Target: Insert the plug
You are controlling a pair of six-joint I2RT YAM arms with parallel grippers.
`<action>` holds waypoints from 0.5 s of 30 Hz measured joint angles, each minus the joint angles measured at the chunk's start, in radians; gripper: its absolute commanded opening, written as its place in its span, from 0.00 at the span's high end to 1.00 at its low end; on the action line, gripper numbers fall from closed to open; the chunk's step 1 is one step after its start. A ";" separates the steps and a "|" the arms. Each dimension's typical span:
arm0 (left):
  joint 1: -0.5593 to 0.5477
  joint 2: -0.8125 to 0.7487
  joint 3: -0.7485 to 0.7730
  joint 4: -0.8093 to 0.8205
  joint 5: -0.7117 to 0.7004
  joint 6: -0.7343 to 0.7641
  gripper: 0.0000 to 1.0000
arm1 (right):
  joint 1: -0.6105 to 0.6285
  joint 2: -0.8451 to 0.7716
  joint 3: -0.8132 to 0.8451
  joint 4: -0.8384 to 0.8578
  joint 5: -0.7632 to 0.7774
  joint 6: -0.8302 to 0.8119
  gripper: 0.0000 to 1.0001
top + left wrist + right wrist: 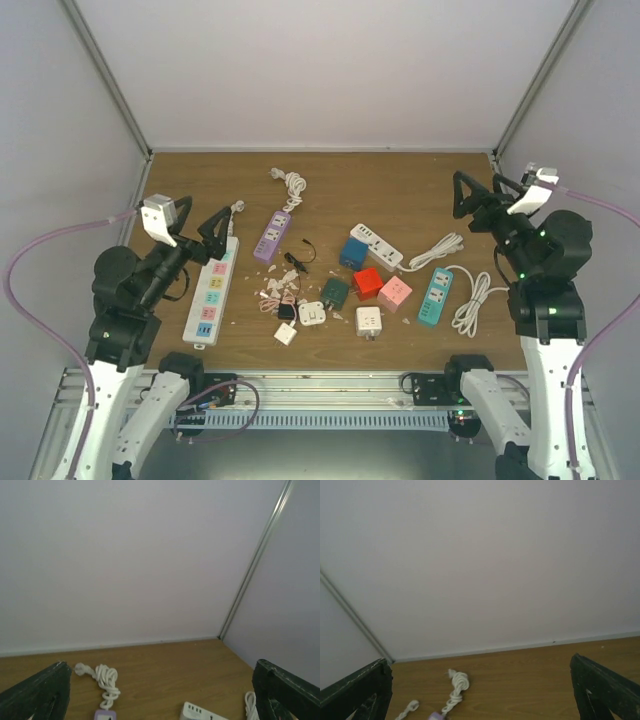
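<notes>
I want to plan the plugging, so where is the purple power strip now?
In the top view the purple power strip lies left of centre, its coiled white cord toward the back wall, right of the long white strip.

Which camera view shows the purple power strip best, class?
The top external view: the whole purple power strip lies there with its coiled cord. Both wrist views catch only its end at the bottom edge, plus the cord.

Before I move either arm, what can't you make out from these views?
Small clutter, top view: too small to tell plugs from scraps.
White power strip, top view: far end covered by the left tool.
Purple strip, left wrist view: cut off by the bottom edge.
</notes>
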 measured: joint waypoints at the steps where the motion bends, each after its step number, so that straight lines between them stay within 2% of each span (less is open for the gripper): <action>1: 0.006 -0.001 -0.012 0.000 0.013 -0.008 0.02 | -0.003 0.003 0.000 0.000 -0.016 0.006 0.04; 10: 0.037 -0.003 -0.149 0.032 0.131 -0.096 0.01 | -0.024 0.034 -0.089 0.008 -0.219 0.066 0.06; 15: 0.041 0.021 -0.232 0.070 0.239 -0.131 0.01 | 0.024 0.074 -0.159 0.006 -0.244 0.089 0.03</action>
